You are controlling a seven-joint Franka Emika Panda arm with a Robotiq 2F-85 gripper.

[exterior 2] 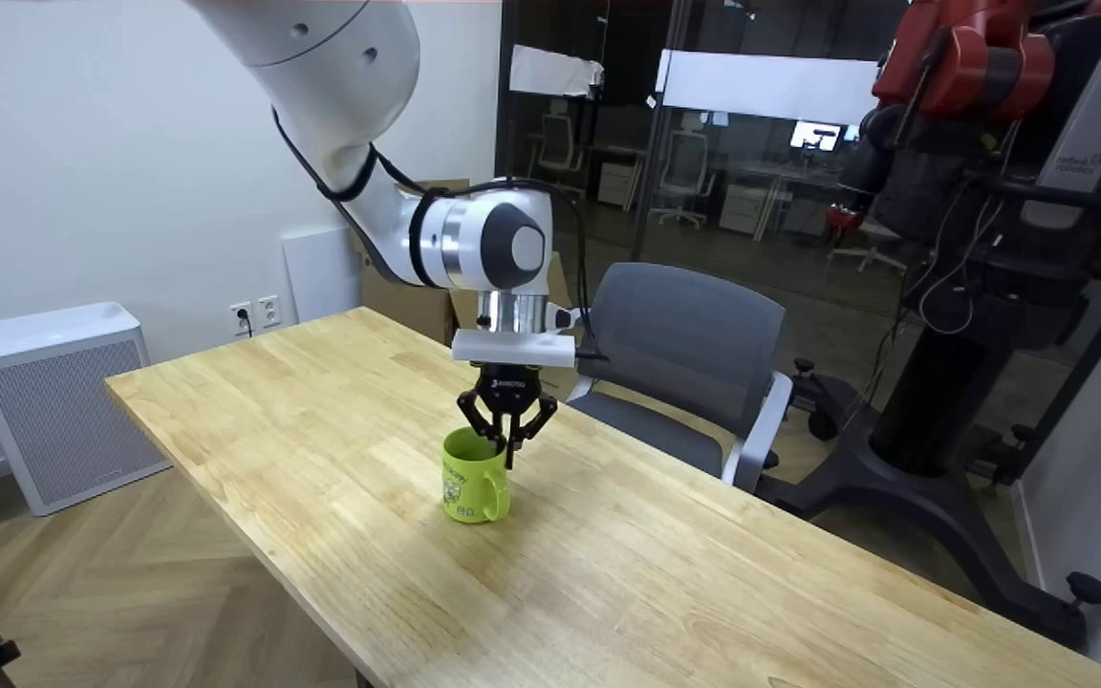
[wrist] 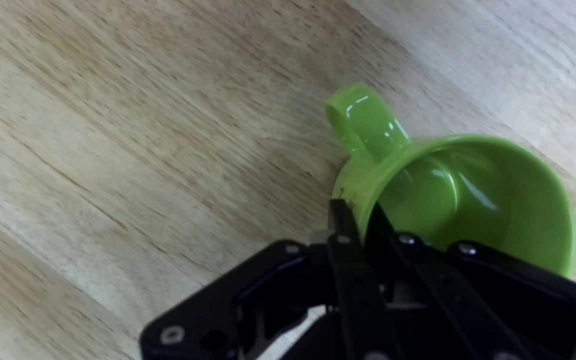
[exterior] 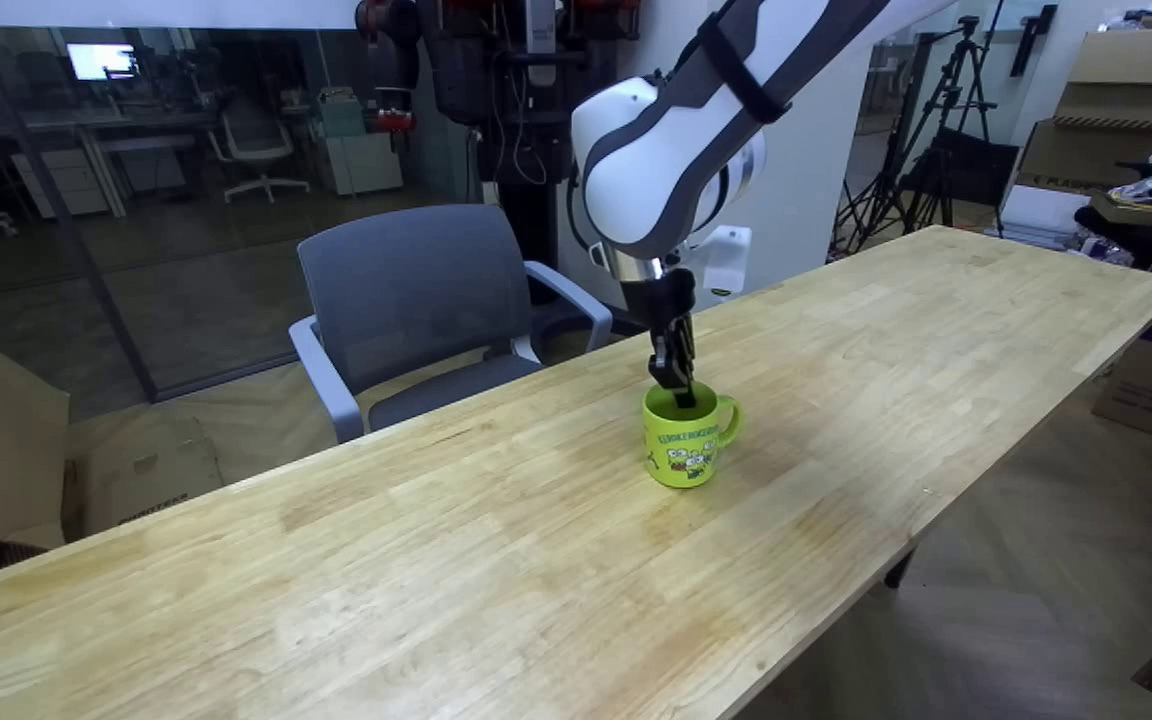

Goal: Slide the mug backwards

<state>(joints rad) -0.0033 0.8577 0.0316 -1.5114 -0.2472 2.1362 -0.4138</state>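
The black two-finger gripper (wrist: pixel 359 225), labelled ROBOTIQ, clamps the rim wall of the lime-green, loop-handled mug (exterior: pixel 676 450), one finger (wrist: pixel 382 234) inside. The mug stands upright on the light wooden table (exterior 2: pixel 665 564); its dark lettering (exterior: pixel 691 437) is blurred. A grey panel (exterior 2: pixel 1079 124) behind reads "rethink robotics".

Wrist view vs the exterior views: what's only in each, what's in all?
Only the wrist view: the inside floor of the lime-green mug.
Only the exterior views, and in both: the grey chair and the robot arm.
Shared: that mug, its handle, the wooden table, and the fingers at the rim.
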